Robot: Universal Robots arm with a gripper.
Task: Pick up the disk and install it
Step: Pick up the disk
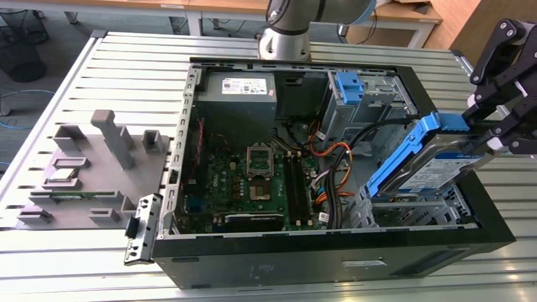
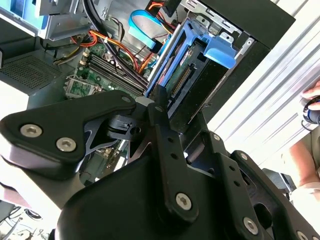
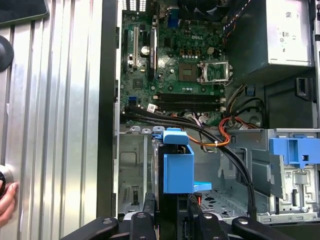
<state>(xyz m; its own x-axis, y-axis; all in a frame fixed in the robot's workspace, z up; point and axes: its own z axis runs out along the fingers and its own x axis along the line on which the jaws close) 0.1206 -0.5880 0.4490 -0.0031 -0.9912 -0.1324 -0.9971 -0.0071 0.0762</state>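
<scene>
White sticker (image 1: 238,86) on the power-supply box (image 1: 239,108), blue-and-white label (image 1: 441,173) on the disk (image 1: 424,157), no wording legible

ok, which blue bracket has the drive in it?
The one in the gripper, tilted above the case: the disk. The other blue bracket is bare.

The exterior view looks down on the whole computer case (image 1: 336,251); both wrist views, close in, share its motherboard (image 3: 180,65).
</scene>
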